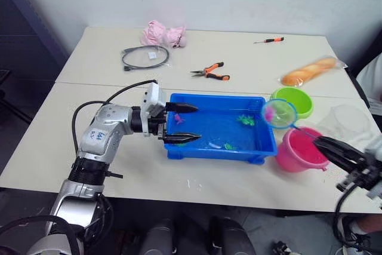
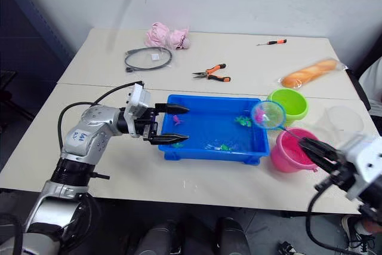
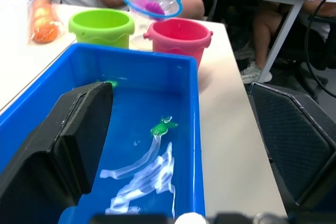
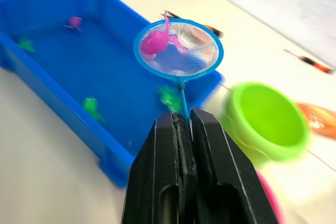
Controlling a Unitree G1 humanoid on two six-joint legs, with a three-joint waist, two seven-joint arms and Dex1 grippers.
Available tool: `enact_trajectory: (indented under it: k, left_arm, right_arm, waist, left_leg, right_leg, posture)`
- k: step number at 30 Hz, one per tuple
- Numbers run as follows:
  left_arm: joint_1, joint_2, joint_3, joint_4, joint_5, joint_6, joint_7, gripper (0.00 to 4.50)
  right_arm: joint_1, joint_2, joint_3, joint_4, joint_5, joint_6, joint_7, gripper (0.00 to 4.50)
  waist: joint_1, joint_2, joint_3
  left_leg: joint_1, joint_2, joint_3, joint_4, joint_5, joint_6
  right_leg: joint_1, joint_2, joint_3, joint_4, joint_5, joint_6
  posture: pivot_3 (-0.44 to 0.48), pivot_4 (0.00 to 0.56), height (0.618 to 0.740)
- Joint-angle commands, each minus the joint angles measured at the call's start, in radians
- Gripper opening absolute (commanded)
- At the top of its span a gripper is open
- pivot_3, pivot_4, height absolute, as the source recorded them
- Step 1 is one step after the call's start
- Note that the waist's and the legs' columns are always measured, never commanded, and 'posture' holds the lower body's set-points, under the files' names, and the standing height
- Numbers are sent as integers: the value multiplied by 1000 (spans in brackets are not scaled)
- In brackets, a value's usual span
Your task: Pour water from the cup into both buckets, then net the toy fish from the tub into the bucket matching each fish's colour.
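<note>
Net with a pink fish in its mesh hangs over the right end of the blue tub, between the green bucket and the pink bucket, its thin handle pinched in the right gripper, whose two fingers are pressed together on it. On the left, the left gripper is spread wide, pointing sideways above the tub's left end, not touching the tub. The net looks very light, with a stiff rim and limp mesh; a thin, smooth handle could twist in a pinch grip, so holding well down its length seems wisest. The fish looks small, hard, light and probably wet, likely to slide out if the hoop tips. Green fish and another pink fish lie in shallow water in the tub. The clear cup, at the right edge past the buckets, is hard to make out against the table. Water inside the buckets cannot be seen from these angles, and the pink bucket's near side is partly covered by the right arm. Pliers, a screwdriver, a coiled cable, a pink cloth and a wrapped loaf sit far back on the table
</note>
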Motion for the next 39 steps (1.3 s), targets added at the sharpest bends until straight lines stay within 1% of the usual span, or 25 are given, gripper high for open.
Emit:
enact_trajectory:
  k: [1,4,7,12,14,17,19,22,24,26,29,32,36,39]
  left_arm:
    - [-26,-22,-6,8,-1,-22,-26,4478]
    - [-33,-41,-8,19,1,-27,-32,4478]
    - [-39,-56,-10,32,5,-34,-33,4478]
    - [-36,-75,-4,51,11,-48,-24,4478]
    - [-28,-74,-2,56,19,-62,-22,4478]
    - [-8,-69,10,36,17,-63,-2,4478]
    - [7,-65,12,19,15,-59,7,4478]
    - [27,-59,9,-7,20,-61,17,4478]
    - [29,-59,10,-13,22,-63,24,4478]
    - [33,-54,16,-15,24,-65,28,4478]
    - [39,-51,20,-19,24,-67,33,4478]
    - [46,-52,19,-28,23,-66,39,4478]
    - [55,-54,18,-40,21,-62,47,4478]
    - [58,-56,21,-45,14,-55,51,4478]
  right_arm:
    - [89,43,-153,-9,4,-76,12,0]
    - [150,91,-210,35,-41,-170,6,0]
    - [177,131,-201,100,-129,-294,-20,0]
    - [180,163,-94,261,-412,-664,-96,0]
    - [170,176,-69,301,-473,-738,-152,0]
    - [198,169,-27,372,-642,-904,-229,0]
    - [184,203,-30,388,-695,-923,-318,0]
    - [173,173,-9,403,-896,-1040,-433,0]
    - [168,157,-6,414,-996,-1080,-507,0]
    - [165,128,-14,423,-1142,-1118,-607,0]
    - [164,90,-9,426,-1263,-1146,-718,0]
    - [165,58,13,433,-1331,-1148,-786,0]
    - [194,19,39,461,-1368,-1141,-832,0]
    - [209,9,48,442,-1384,-1136,-865,0]
  waist:
    - [-1,0,0]
    - [0,0,0]
    - [-2,0,0]
    - [-3,0,0]
    - [-4,1,0]
    - [-3,1,0]
    - [-3,1,0]
    - [-5,1,0]
    - [-4,1,0]
    - [-3,1,0]
    - [-3,1,0]
    - [-4,1,0]
    - [-4,1,0]
    - [-4,1,0]
  left_leg:
    - [0,0,0,0,0,0]
    - [1,0,0,0,0,0]
    - [1,0,1,0,-1,0]
    - [2,0,2,-1,-1,0]
    - [2,0,3,-1,-1,0]
    - [2,0,3,-1,0,-1]
    - [2,0,3,-1,0,-1]
    - [2,0,3,-1,0,-2]
    - [2,0,3,0,0,-2]
    - [2,0,3,0,0,-2]
    - [2,0,3,-1,0,-2]
    - [2,0,3,-1,0,-3]
    - [2,0,2,-1,1,-3]
    - [2,0,2,-1,1,-3]
  right_leg:
    - [0,0,1,0,0,0]
    - [0,0,1,-1,0,0]
    - [0,0,2,-3,0,0]
    - [-1,0,2,-2,0,0]
    - [-1,0,3,-2,0,0]
    - [-2,0,3,-1,0,0]
    - [-1,0,3,-1,0,0]
    - [-1,-1,4,-1,0,0]
    - [-2,-1,4,-1,0,0]
    - [-1,-1,4,-1,0,0]
    - [-2,0,4,-1,-1,-1]
    - [-2,0,4,-1,-1,-1]
    - [-1,0,4,-1,-1,-1]
    - [-1,0,4,-1,-1,-1]
  posture:
    - [0,150,740]
    - [0,150,740]
    - [0,150,740]
    - [0,150,740]
    - [0,150,740]
    - [0,150,740]
    - [0,150,740]
    - [0,150,740]
    - [0,150,740]
    - [0,150,740]
    - [0,150,740]
    - [0,150,740]
    - [0,150,740]
    - [0,150,740]
